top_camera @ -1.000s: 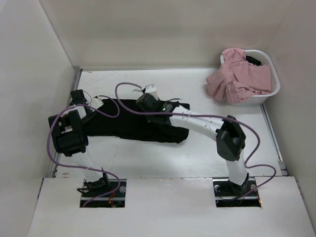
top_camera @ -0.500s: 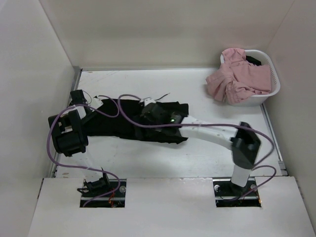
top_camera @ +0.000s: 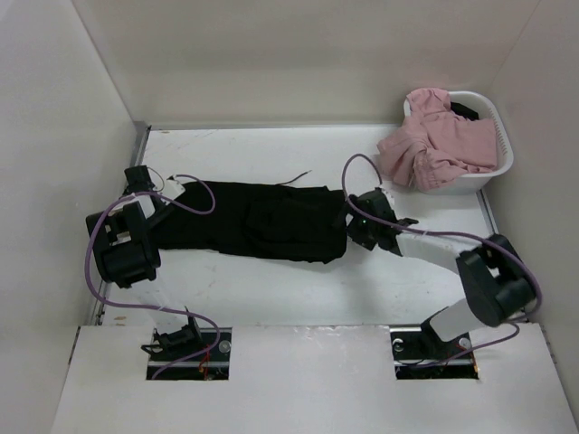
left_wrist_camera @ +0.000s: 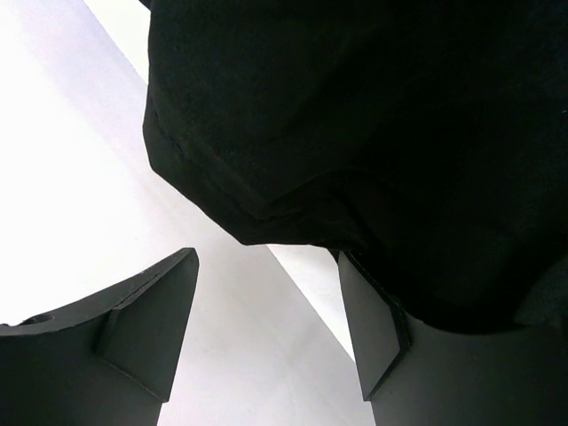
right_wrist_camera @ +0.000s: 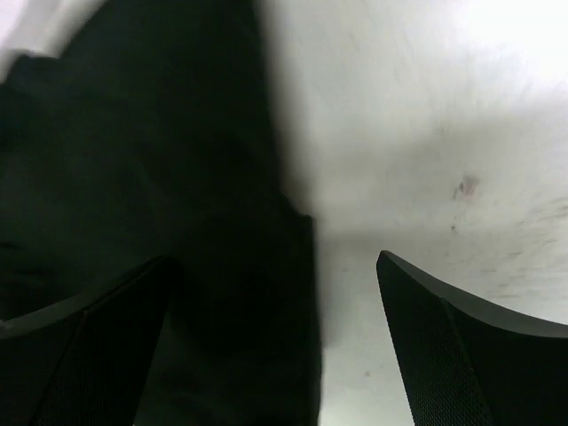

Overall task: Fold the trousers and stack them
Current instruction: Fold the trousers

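The black trousers (top_camera: 258,220) lie folded lengthwise in a long band across the table, a thin drawstring (top_camera: 296,174) trailing from the far edge. My left gripper (top_camera: 168,199) sits at their left end, open; in the left wrist view the gripper (left_wrist_camera: 266,259) has only white table between its fingers, and the trousers (left_wrist_camera: 373,124) drape just ahead, brushing the right finger (left_wrist_camera: 377,333). My right gripper (top_camera: 358,230) is at the right end, open wide. In the right wrist view the gripper (right_wrist_camera: 273,259) straddles the edge of the trousers (right_wrist_camera: 160,177), gripping nothing.
A white basket (top_camera: 488,172) holding pink clothes (top_camera: 434,140) stands at the back right. White walls close in the table (top_camera: 271,294) on three sides. Purple cables loop over both arms.
My right gripper opened and let go of the cloth, then drew back from the middle of the trousers to their right end. The trousers lie about as long and flat as before. The left arm stayed put.
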Robot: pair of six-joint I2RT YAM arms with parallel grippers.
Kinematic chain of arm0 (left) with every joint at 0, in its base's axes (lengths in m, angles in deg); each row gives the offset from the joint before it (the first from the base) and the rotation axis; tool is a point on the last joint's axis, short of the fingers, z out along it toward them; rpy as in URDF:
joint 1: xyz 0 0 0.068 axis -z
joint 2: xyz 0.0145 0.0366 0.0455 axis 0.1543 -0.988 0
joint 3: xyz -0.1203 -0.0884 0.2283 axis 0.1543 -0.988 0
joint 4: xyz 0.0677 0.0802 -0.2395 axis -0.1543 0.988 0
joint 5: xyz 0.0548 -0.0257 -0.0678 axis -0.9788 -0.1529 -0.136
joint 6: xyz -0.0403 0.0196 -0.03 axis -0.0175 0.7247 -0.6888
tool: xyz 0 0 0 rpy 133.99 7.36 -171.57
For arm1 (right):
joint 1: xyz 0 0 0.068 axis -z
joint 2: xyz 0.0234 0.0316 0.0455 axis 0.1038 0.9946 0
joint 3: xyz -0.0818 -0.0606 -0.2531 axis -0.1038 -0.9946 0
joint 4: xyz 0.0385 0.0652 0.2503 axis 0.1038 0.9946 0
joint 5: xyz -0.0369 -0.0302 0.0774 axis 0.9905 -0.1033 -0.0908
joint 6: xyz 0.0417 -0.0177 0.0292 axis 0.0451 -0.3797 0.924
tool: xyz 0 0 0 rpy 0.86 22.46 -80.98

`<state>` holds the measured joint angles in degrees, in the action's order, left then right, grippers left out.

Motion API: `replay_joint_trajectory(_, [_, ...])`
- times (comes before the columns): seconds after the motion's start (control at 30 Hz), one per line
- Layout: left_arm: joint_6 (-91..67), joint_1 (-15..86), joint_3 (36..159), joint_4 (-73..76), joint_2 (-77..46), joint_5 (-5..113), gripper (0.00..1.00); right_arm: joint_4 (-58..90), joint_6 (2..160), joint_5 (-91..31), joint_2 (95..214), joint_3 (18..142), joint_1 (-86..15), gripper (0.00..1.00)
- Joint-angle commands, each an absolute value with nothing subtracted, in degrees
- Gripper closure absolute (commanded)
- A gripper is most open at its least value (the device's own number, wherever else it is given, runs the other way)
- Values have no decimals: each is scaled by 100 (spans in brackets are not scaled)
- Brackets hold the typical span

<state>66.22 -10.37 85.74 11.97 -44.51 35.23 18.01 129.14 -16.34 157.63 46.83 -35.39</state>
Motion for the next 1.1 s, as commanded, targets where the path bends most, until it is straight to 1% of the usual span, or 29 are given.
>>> replay_joint_trajectory(0.0, [6467,-1121,8438,1275,-4069,3567,36,485,13597,-2285,16230,4783,-3676,0])
replay_joint_trajectory(0.03, [6450,-1129,8429,1284,-4033,3584,36,318,13649,-2513,16459,4844,-3702,0])
replay_joint_trajectory(0.07, [6432,-1138,8429,1301,-3990,3593,36,186,13702,-2724,16644,4897,-3702,10])
replay_joint_trajectory(0.1, [6423,-1138,8429,1345,-3954,3602,35,123,13738,-2865,16750,4941,-3702,21])
replay_joint_trajectory(0.13, [6414,-1138,8446,1389,-3911,3619,35,79,13799,-3006,16812,4959,-3702,37])
replay_joint_trajectory(0.17, [6405,-1138,8473,1442,-3858,3637,35,53,13826,-3042,16743,4915,-3711,59])
replay_joint_trajectory(0.2, [6388,-1130,8499,1512,-3788,3681,35,87,13826,-3016,16542,4837,-3659,79])
replay_joint_trajectory(0.23, [6344,-1130,8543,1582,-3700,3733,35,166,13782,-2946,16271,4731,-3528,91])
replay_joint_trajectory(0.27, [6292,-1121,8569,1661,-3612,3777,35,384,13669,-2876,15937,4652,-3327,98])
replay_joint_trajectory(0.3, [6230,-1086,8596,1749,-3498,3830,35,743,13476,-2823,15621,4660,-3142,100])
replay_joint_trajectory(0.33, [6186,-1025,8605,1819,-3384,3857,35,1278,13144,-2762,15313,4790,-2914,100])
replay_joint_trajectory(0.43, [6142,-639,8508,1846,-2971,3804,34,2982,11686,-2367,14784,5676,-2517,100])
replay_joint_trajectory(0.5, [6028,-384,8456,1882,-2742,3830,33,3924,10737,-2103,14765,6484,-2490,100])
replay_joint_trajectory(0.57, [5905,-173,8455,1960,-2627,3830,33,4689,9936,-1822,14992,7310,-2516,100])
replay_joint_trajectory(0.7, [5729,48,8491,2014,-2609,3804,33,5772,9221,-1347,15905,8770,-3348,99])
replay_joint_trajectory(0.9, [5667,13,8385,1961,-2636,3778,33,6661,9492,-802,17584,10230,-4939,96])
replay_joint_trajectory(0.97, [5667,-57,8333,1952,-2583,3778,33,6889,9572,-740,18198,10923,-5431,95])
replay_joint_trajectory(1.07, [5676,-206,8289,1934,-2530,3786,33,7022,9642,-739,18964,11864,-5995,92])
